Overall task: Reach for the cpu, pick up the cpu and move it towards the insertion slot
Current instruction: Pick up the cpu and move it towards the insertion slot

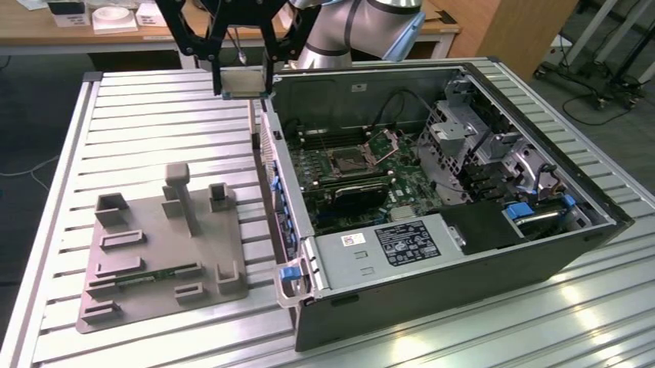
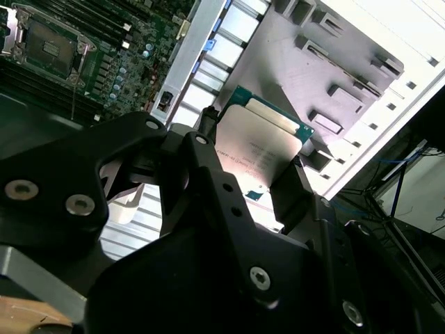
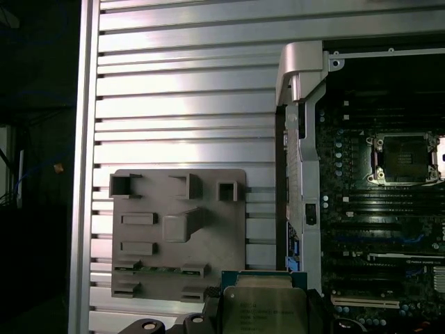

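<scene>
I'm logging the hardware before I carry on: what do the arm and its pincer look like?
The arm is built of rounded silver-grey metal segments with a light blue cap at one joint. The pincer is matte black, made of angular linked bars; in the second wrist view its black plates carry round silver screw heads. No cables or markings are visible on either.

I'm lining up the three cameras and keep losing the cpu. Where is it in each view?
Exterior view: the cpu hangs in the gripper above the table, just outside the computer case's wall.
Second wrist view: the cpu sits between the black fingers.
First wrist view: the cpu is clamped, with the grey fixture plate behind it.
Shared landmark: the insertion slot.
</scene>
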Motion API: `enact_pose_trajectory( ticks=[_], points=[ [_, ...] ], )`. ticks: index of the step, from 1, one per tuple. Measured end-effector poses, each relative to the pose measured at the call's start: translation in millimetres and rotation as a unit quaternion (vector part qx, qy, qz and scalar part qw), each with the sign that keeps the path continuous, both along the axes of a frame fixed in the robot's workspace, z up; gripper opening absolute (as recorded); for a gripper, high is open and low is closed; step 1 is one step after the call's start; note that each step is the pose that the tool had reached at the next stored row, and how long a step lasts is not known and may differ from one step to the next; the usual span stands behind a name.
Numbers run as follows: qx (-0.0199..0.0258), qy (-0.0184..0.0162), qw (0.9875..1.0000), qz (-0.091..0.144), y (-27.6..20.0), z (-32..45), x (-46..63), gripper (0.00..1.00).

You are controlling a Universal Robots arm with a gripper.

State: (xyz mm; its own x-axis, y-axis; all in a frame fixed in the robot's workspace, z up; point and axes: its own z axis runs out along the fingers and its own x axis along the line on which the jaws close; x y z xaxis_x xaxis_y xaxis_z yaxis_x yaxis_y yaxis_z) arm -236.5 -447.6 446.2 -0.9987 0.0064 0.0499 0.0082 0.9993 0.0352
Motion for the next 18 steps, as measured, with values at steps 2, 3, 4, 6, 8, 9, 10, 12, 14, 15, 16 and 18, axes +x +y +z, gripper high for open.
enact_pose_trajectory(
  ticks=[2,3,4,6,8,9,10,12,14,15,16,18],
  points=[
    [-0.0001,0.0000,1.0000,0.000,0.1,-0.1,4.5,0.55],
    [0.0000,0.0000,1.0000,0.000,0.2,-0.2,7.5,0.55],
    [0.0000,-0.0001,1.0000,0.000,0.4,-0.3,10.6,0.55],
    [0.0000,0.0000,1.0000,0.000,0.8,-0.5,17.2,0.55],
    [0.0000,0.0000,1.0000,0.000,1.3,-0.8,23.4,0.55],
    [0.0000,0.0000,1.0000,0.000,1.5,-1.0,26.3,0.55],
    [-0.0001,0.0000,1.0000,0.000,1.9,-1.2,28.5,0.55],
    [-0.0005,0.0000,1.0000,0.000,2.7,-1.6,30.7,0.55],
    [-0.0018,-0.0004,1.0000,0.000,3.7,-2.1,32.0,0.55],
    [-0.0031,-0.0015,1.0000,0.000,4.3,-2.4,32.2,0.55],
    [-0.0046,-0.0044,1.0000,0.000,5.0,-2.7,32.3,0.55],
    [-0.0074,-0.0138,0.9999,0.000,6.3,-3.4,32.2,0.55]
  ],
)
